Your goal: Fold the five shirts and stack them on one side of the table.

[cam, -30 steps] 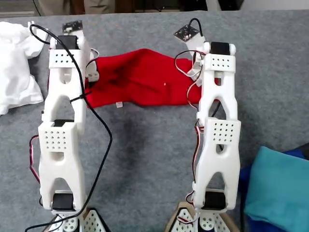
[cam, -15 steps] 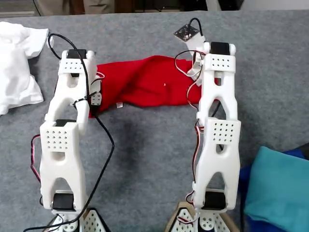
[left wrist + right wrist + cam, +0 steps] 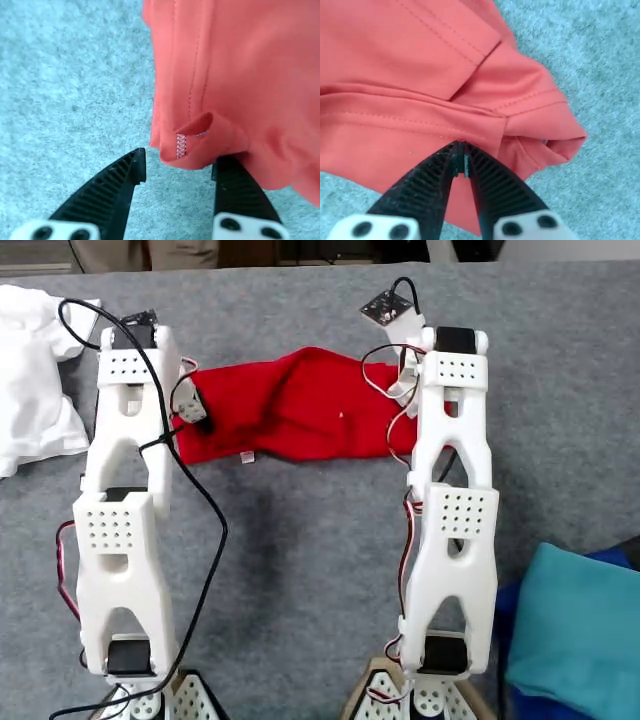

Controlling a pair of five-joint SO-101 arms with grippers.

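Note:
A red shirt (image 3: pixel 290 405) lies bunched across the grey table between my two arms. My left gripper (image 3: pixel 181 164) is open at the shirt's left end (image 3: pixel 192 410), one black finger (image 3: pixel 117 187) on each side of a folded hem corner (image 3: pixel 187 145) that hangs just above the tips. At the shirt's right end my right gripper (image 3: pixel 461 159) is shut, its tips pinched together on a fold of the red shirt (image 3: pixel 395 75). The right arm covers that end of the shirt in the high view.
A heap of white shirts (image 3: pixel 35 370) sits at the back left corner. A folded teal shirt (image 3: pixel 580 625) lies on a blue one (image 3: pixel 618 558) at the front right. Bare grey table (image 3: pixel 300 570) stretches between the arm bases.
My left arm drew back toward its base, then went out again to the shirt's left end, and that end shifted a little. The right arm has kept still.

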